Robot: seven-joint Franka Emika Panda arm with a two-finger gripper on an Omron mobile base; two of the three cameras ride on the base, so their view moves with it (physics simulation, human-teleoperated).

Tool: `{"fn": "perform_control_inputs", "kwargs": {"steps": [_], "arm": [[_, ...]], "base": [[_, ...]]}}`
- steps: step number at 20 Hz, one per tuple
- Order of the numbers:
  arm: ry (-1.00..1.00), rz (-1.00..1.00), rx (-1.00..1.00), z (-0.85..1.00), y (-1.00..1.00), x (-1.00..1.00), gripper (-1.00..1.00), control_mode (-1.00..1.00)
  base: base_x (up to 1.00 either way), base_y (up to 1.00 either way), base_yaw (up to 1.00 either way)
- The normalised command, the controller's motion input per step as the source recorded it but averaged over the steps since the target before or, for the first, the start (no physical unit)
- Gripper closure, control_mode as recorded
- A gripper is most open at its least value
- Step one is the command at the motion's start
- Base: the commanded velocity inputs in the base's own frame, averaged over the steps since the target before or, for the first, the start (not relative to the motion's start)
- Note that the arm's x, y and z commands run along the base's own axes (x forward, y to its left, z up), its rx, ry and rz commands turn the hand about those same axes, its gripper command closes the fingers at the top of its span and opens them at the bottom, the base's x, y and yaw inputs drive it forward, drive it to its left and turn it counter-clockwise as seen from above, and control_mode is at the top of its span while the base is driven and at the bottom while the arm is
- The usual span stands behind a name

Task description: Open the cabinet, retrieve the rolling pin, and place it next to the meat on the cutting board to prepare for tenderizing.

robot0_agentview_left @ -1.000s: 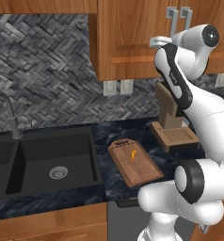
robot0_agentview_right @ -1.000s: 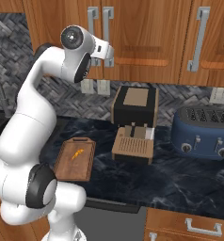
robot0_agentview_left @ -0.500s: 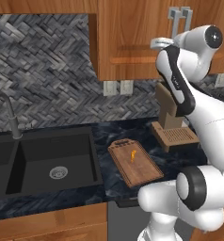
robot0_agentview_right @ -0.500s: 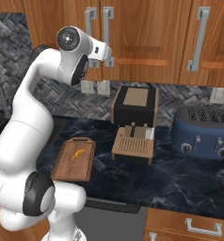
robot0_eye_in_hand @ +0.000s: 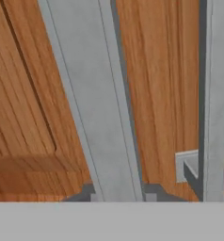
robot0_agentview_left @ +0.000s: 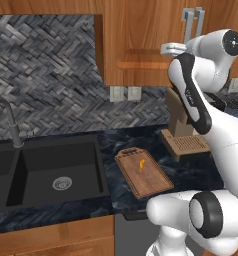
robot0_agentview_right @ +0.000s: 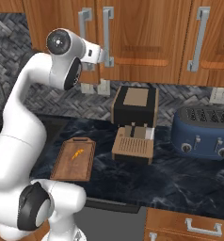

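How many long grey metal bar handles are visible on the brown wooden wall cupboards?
3: a pair of long grey metal bar handles, one beside the other, at the gripper; a third further right. More may be hidden.

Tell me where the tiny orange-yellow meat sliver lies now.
The tiny orange-yellow meat sliver lies on the reddish-brown wooden cutting board, right of the black sink.

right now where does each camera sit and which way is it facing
Left base view: behind the arm to its left, looking forward and down over the sink, board and meat; the arm rises at lower right.
Right base view: behind the arm to its right, facing the toaster, board and cabinet; the arm rises at lower left, tool at a handle.
Hand view: on the hand, close to the cabinet door, looking along the tool at the handle.
Both base views share board, meat and cabinet.
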Motion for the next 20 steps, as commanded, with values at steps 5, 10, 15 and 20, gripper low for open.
{"fn": "perform_control_inputs", "kwargs": {"steps": [5,10,15,20], "arm": [[0.00,0.00,0.00,0.00,0.36,-0.57,1.00,-1.00],[0.00,0.00,0.00,0.00,0.36,-0.58,1.00,-1.00],[0.00,0.00,0.00,0.00,0.33,-0.61,1.00,-1.00],[0.00,0.00,0.00,0.00,0.41,-0.50,1.00,-1.00]], "base": [[0.00,0.00,0.00],[0.00,0.00,0.00],[0.00,0.00,0.00],[0.00,0.00,0.00]]}}
